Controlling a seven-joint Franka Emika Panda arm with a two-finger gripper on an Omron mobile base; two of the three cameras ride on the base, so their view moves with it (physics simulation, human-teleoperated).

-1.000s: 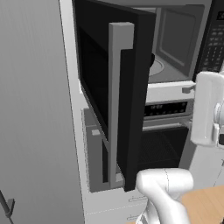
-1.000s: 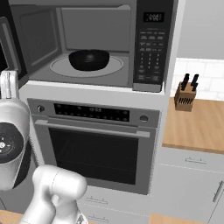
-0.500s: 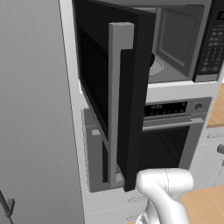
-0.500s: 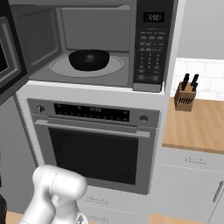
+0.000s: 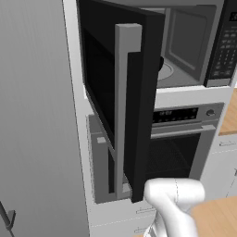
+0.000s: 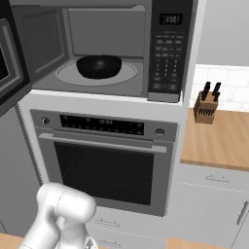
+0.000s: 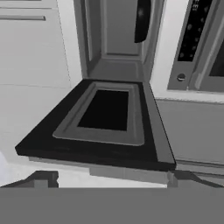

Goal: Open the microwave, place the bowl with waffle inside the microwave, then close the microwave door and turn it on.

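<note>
1. The microwave point(image 6: 102, 48) is filling the upper half of the right base view, cavity exposed. The bowl point(image 6: 99, 66) is already sitting on the round turntable point(image 6: 97, 74), centre-left of that frame; in the hand view it is showing as a dark shape at the top centre point(image 7: 142, 19). I cannot tell whether a waffle is in it.

2. The microwave door point(image 5: 122, 102) is standing wide open, taking the middle of the left base view edge-on, its long grey handle point(image 5: 125, 111) facing the camera. In the hand view, which is rolled, the inner face is lying across the centre of the frame point(image 7: 105, 118).

3. Step in hand, as I judge it: closing the door. The gripper point(image 7: 109, 181) is sitting at the bottom of the hand view, tips spread wide with nothing between them, facing the door's free edge. Best practice: push on the outer face near the handle side, far from the hinge, and follow the swing until the door seats flush.

4. The keypad strip point(image 6: 168, 53), right of the cavity, is waiting for the start press.

5. Surroundings: the steel wall oven point(image 6: 104, 160) is lying directly below; its horizontal bar is projecting and could catch a low arm. A knife block point(image 6: 206, 108) is standing on the wooden counter point(image 6: 219, 141) at right, well apart.

6. Nothing is standing in the door's arc except the arm itself.
</note>
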